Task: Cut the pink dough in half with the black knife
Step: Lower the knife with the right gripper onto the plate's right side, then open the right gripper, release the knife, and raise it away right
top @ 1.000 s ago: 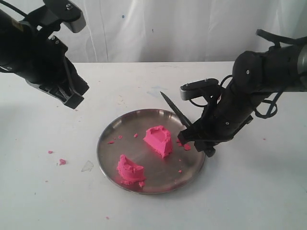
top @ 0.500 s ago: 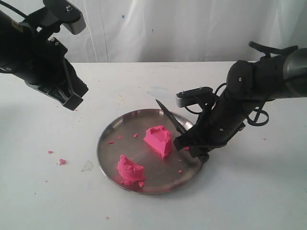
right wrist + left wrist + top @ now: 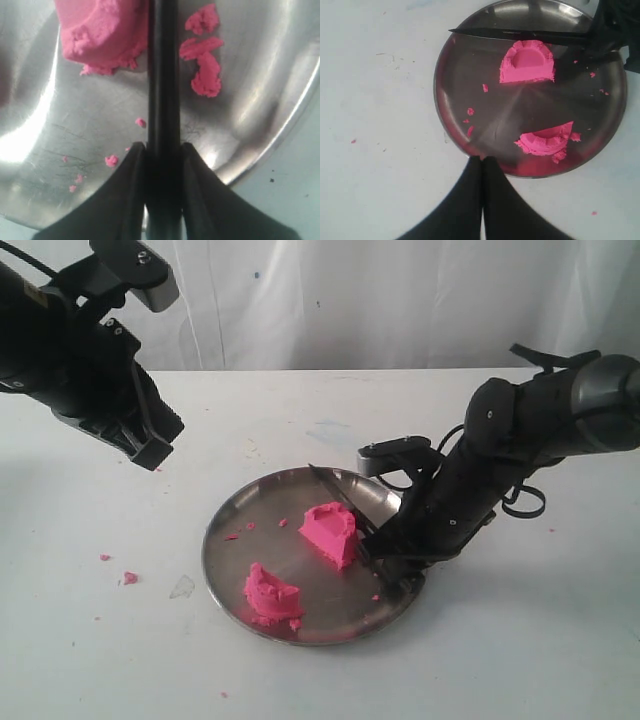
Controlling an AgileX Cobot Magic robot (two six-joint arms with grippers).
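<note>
Left claw (image 3: 155,448) hangs high over the left of the table (image 3: 120,660), fingers pressed together, nothing in them. It hasn't budged in the last second. Below it, a few pink crumbs (image 3: 130,578) sit on the table, off the steel plate (image 3: 300,565).

On the plate your pink dough (image 3: 527,62) is already in two chunks, well apart: near half (image 3: 270,595) by the front rim, far half (image 3: 330,533) toward the middle. Neither has shifted.

What changed: a second ago the black knife (image 3: 340,495) was tilted up over the plate's back-right rim. Now it's dropped low and swung left, blade lying just behind the far half. Can't tell if it's touching.

Right claw (image 3: 163,150) is clenched on the knife and has come down over the plate's right side.

For you: the cut looks done. This low pass reads as setting the knife down or nudging a piece, not a fresh cut.
</note>
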